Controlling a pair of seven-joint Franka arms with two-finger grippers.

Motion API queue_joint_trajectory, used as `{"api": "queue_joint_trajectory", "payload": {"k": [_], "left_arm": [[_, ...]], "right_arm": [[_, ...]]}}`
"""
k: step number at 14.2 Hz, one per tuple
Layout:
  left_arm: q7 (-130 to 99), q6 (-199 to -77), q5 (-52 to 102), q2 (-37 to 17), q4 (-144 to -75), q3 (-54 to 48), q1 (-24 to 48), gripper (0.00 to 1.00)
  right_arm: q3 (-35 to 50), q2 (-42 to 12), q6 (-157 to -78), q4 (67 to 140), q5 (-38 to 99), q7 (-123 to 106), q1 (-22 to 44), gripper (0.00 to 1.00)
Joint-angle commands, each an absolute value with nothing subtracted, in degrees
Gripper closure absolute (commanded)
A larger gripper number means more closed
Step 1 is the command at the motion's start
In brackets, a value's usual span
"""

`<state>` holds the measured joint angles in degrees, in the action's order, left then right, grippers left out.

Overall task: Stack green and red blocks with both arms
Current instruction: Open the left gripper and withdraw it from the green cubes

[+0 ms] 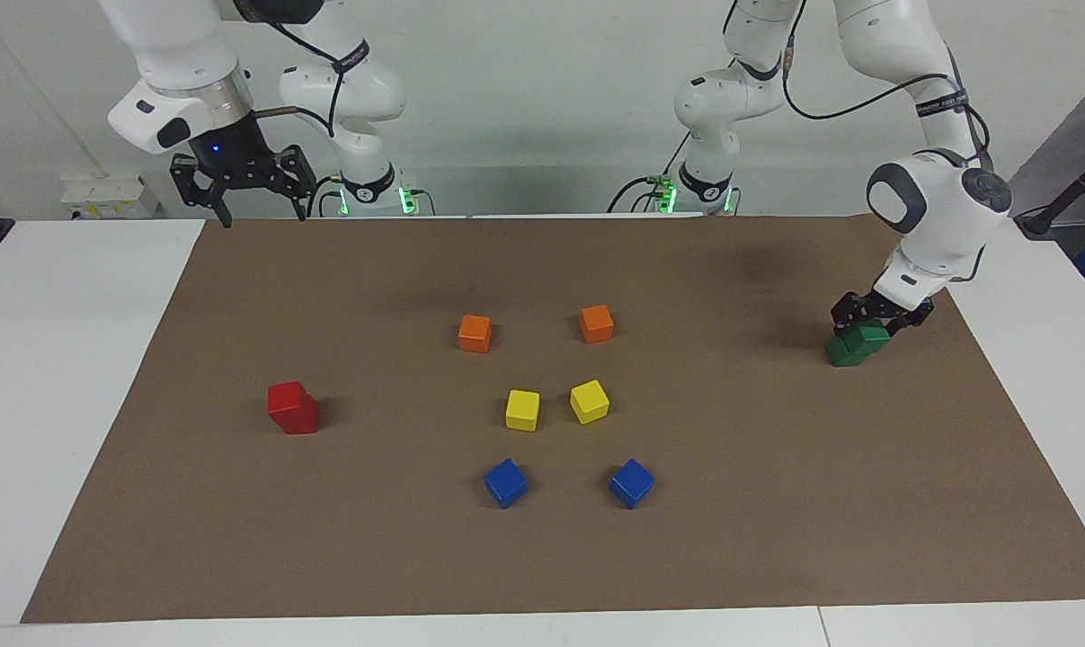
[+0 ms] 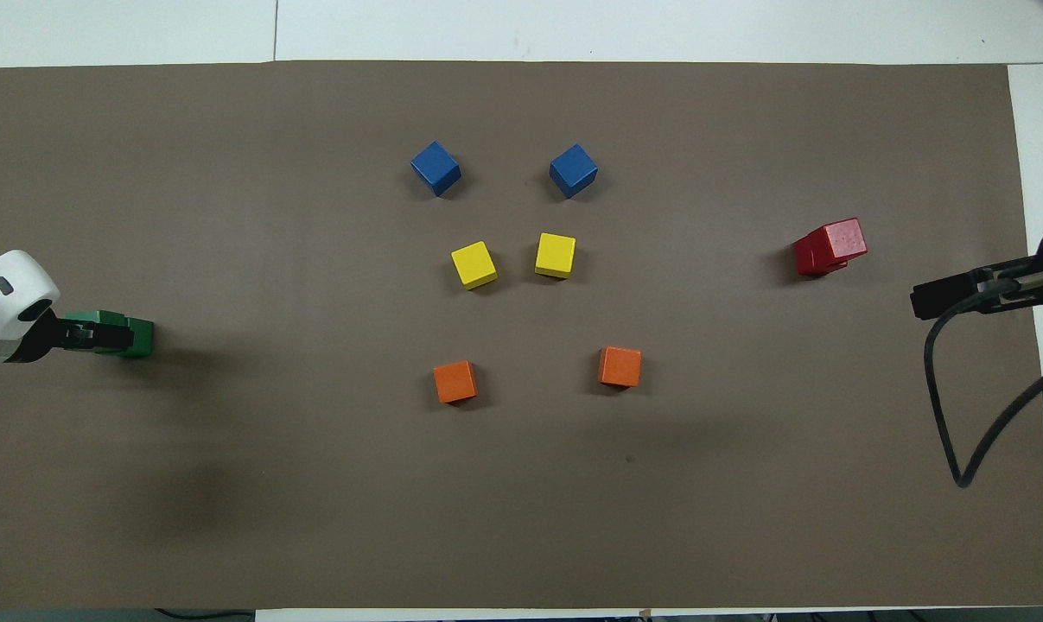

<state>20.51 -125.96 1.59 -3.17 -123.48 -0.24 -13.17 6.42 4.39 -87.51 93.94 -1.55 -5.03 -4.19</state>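
Two red blocks point(image 1: 292, 409) point(image 2: 828, 246) stand stacked, the top one slightly askew, on the brown mat toward the right arm's end. My right gripper point(image 1: 263, 218) point(image 2: 949, 296) hangs open and empty high above the right arm's end of the mat, well clear of the red stack. Two green blocks point(image 1: 855, 347) point(image 2: 136, 337) stand stacked toward the left arm's end. My left gripper point(image 1: 880, 323) point(image 2: 89, 333) is low at that stack, its fingers spread on either side of the top green block.
In the middle of the mat point(image 1: 776, 503) lie two orange cubes point(image 1: 475, 332) point(image 1: 597, 323), two yellow cubes point(image 1: 522, 409) point(image 1: 589, 401) and two blue cubes point(image 1: 505, 483) point(image 1: 632, 483), the blue ones farthest from the robots. White table surrounds the mat.
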Motion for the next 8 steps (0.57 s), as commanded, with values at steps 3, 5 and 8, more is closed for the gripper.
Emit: {"api": "queue_joint_trajectory", "payload": {"k": [3,5,8], "left_arm": [[11.1,-105.3,0.9,-1.6,-106.3,-1.0,-11.0,0.00],[5.1,-100.0,0.9,-1.1,-100.8,-1.6,-9.9,0.00],[-1.6,-91.9,0.8,-0.8,-93.4,-1.8,-8.4,0.00]], "right_arm": [[6.6,3.5,-86.4,93.2,-1.1,-3.6,-5.7,0.00],[6.6,3.6,-86.3,93.3,-1.1,-1.5,-5.7,0.00],[6.6,3.7,-86.3,93.4,-1.1,-1.4,-5.7,0.00]]}}
